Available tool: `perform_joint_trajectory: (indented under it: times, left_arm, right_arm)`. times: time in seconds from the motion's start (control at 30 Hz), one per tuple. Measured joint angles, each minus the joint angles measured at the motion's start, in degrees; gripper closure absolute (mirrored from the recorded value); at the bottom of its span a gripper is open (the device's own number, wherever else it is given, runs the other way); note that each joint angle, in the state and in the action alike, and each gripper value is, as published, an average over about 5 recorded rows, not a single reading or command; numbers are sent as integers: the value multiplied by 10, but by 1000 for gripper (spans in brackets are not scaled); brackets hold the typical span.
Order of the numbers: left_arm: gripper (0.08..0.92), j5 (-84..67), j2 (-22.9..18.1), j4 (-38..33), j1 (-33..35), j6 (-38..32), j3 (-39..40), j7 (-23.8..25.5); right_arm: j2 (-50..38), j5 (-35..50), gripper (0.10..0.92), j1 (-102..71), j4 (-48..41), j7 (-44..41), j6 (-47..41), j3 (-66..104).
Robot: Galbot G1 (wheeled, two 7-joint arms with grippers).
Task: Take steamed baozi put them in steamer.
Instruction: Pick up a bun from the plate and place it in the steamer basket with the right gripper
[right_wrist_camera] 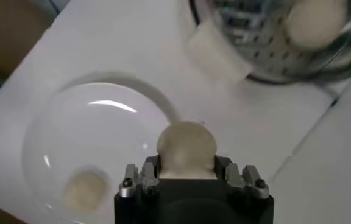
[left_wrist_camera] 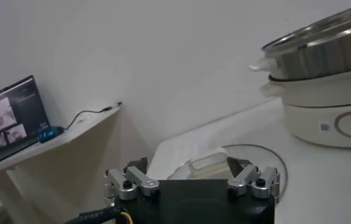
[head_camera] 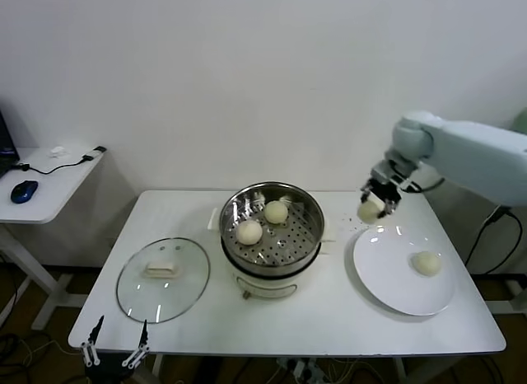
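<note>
The steel steamer [head_camera: 272,204] stands on its cream pot base at the table's middle and holds two steamed baozi [head_camera: 249,231] [head_camera: 276,212]. My right gripper [head_camera: 372,208] is shut on a third baozi [right_wrist_camera: 186,149], held in the air above the far left rim of the white plate [head_camera: 387,277], right of the steamer [right_wrist_camera: 224,55]. One more baozi [head_camera: 426,263] [right_wrist_camera: 84,189] lies on the plate. My left gripper [head_camera: 115,351] hangs open below the table's front left edge, with nothing in it.
A round glass lid [head_camera: 136,295] with a cream handle [left_wrist_camera: 209,164] lies flat on the table left of the steamer. A side desk [head_camera: 58,182] at far left carries a blue mouse [head_camera: 24,190] and cables.
</note>
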Motion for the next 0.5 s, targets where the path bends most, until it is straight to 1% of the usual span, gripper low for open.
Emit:
perform_joint_trajectory:
  times: [0.2,0.5]
  left_arm:
    - [177,-3,0,2,2,-1,-1,0]
    - [177,-13,2,9,-2,1,-9,0]
  right_arm:
    - [73,-30,438,14,10,0,66,26]
    - [160,-75,436,-22,20,3,117,53]
